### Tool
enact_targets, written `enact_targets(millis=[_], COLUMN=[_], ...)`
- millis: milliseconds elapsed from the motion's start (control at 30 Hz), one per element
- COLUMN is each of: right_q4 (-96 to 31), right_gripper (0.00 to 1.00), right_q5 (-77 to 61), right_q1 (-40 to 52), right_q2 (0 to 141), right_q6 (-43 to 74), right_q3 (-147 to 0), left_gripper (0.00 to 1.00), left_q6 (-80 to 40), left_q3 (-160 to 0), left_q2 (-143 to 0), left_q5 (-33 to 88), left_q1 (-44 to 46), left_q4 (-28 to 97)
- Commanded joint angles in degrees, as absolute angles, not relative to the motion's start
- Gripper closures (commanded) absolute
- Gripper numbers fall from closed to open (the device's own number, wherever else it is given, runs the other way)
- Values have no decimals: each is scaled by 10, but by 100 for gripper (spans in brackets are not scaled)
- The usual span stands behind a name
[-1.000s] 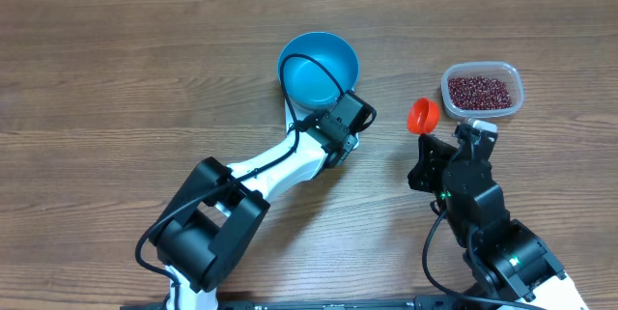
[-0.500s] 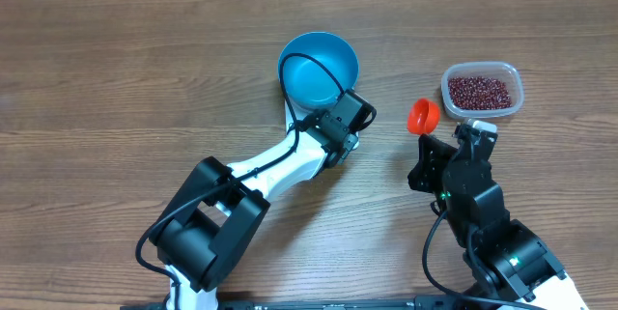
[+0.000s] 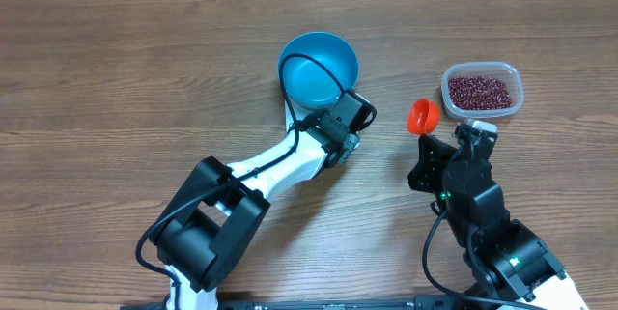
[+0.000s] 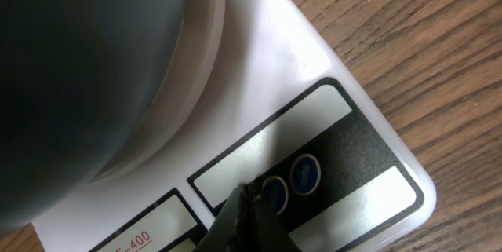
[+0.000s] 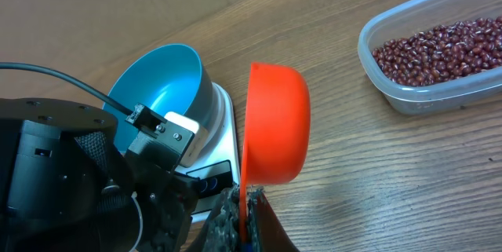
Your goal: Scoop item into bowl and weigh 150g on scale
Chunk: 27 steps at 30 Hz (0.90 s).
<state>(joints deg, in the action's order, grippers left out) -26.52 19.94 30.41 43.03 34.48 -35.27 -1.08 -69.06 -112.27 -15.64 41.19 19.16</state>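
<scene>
While the red-brown beans point(image 3: 478, 92) lie all together in the clear plastic tub point(image 3: 519, 93) at the far right of the wooden table point(image 3: 116, 78), the blue bowl point(image 3: 317, 67) stands on the white scale point(image 4: 290, 63) near the middle, well apart from the tub. The bowl covers most of the scale, so only the edge with the round blue buttons point(image 4: 304, 173) is free. The left gripper point(image 4: 251, 205) has its fingers pressed together with nothing between them, and its tip is at one of these buttons; whether it really pushes the button I cannot tell. Between the bowl and the tub, the right gripper point(image 5: 241, 209) is clamped on the handle of an orange scoop point(image 5: 274, 126). The scoop is above the table and turned on its side in the right wrist view.
</scene>
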Motion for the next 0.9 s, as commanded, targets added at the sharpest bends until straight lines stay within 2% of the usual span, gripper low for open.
enact_targets(millis=[0,867], right_q4=[-263,-267], right_gripper=[96,96], right_q5=[209,209], right_q1=[302,302], right_q2=[429,429], right_q6=[340,340], right_q3=[-371,-371], left_gripper=[96,96], left_q6=[-17,-18], left_q3=[-695,-695], left_q2=[-1140,-1159], left_q5=[-142,-159], left_q1=[408,404], left_q4=[201,225])
